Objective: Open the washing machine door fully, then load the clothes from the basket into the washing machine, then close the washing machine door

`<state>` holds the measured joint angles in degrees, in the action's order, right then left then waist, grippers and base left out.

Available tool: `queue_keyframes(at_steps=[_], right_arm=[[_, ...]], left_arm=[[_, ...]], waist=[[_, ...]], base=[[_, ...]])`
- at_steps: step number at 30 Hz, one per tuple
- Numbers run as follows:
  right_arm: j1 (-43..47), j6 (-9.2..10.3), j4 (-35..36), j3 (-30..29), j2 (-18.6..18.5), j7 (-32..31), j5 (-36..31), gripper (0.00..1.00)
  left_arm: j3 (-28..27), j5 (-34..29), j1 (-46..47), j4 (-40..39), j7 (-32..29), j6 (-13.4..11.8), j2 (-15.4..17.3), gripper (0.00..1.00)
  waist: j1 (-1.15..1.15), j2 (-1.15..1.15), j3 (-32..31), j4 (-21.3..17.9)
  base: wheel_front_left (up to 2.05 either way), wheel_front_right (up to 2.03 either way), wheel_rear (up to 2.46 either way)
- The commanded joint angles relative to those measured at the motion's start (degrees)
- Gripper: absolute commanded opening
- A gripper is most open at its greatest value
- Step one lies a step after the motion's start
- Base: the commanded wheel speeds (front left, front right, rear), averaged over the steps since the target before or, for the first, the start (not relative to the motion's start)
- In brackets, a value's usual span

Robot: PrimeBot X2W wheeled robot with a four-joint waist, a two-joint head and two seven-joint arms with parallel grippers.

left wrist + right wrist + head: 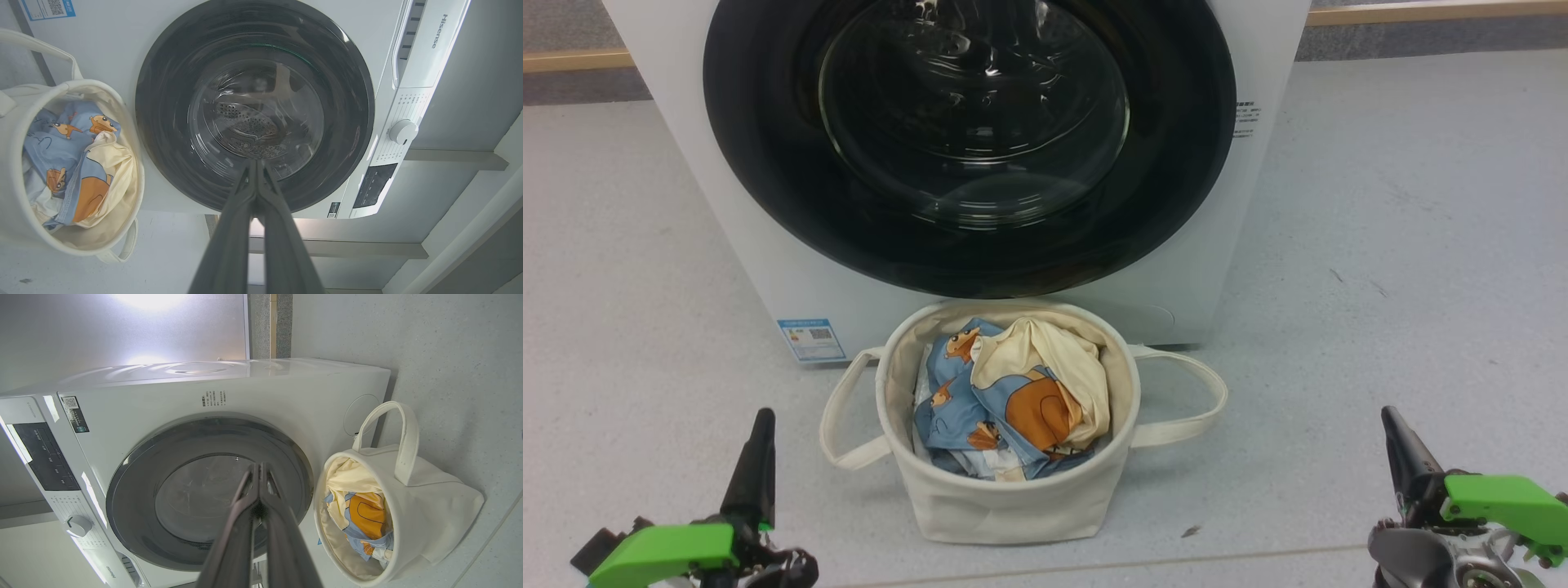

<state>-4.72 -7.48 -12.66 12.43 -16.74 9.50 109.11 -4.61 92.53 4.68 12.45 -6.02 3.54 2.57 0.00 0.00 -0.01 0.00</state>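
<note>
In the head view, a speckled grey floor (1380,245) is filling the lower frame, and a wooden strip (1421,11) is running along the top edge. The washing machine (752,269) is standing at upper centre with the washing machine door (760,122) lying closed against its front. A blue label (810,339) is showing at its lower left corner. The basket (1005,506) is sitting on the floor at lower centre, just in front of the machine. The clothes (1013,392) are lying bunched inside it.

The left gripper (762,420) is hovering at lower left and the right gripper (1392,425) at lower right. Each is pressing its fingers together on nothing, well apart from the basket.

The left wrist view is adding the machine's upper front at the right of the frame: a white dial (403,131), a dark display (375,185) and a drawer (429,41). A perforated steel drum (249,126) is showing through the door glass. The closed fingers are rising over the door's lower rim.

The right wrist view is giving the machine's glossy top, with a bright frosted panel (122,326) glowing at upper left. A round flap (361,414) is showing on the front beside the basket handle.
</note>
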Motion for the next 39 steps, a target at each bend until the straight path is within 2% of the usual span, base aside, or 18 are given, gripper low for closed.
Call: queue_keyframes(at_steps=[1,39], right_arm=[[-2.28,-0.01,1.95,0.92,-1.49,0.3,0.34,0.0],[-2.28,-0.01,1.95,0.92,-1.49,0.3,0.35,0.0]], left_arm=[[-1.96,-0.36,1.3,-2.2,-0.4,0.45,0.34,0.0],[-1.97,-0.37,1.3,-2.2,-0.41,0.45,0.34,0.0]], waist=[[0.0,0.0,0.0,0.0],[0.0,0.0,0.0,0.0]], base=[[0.0,0.0,0.0],[0.0,0.0,0.0]])
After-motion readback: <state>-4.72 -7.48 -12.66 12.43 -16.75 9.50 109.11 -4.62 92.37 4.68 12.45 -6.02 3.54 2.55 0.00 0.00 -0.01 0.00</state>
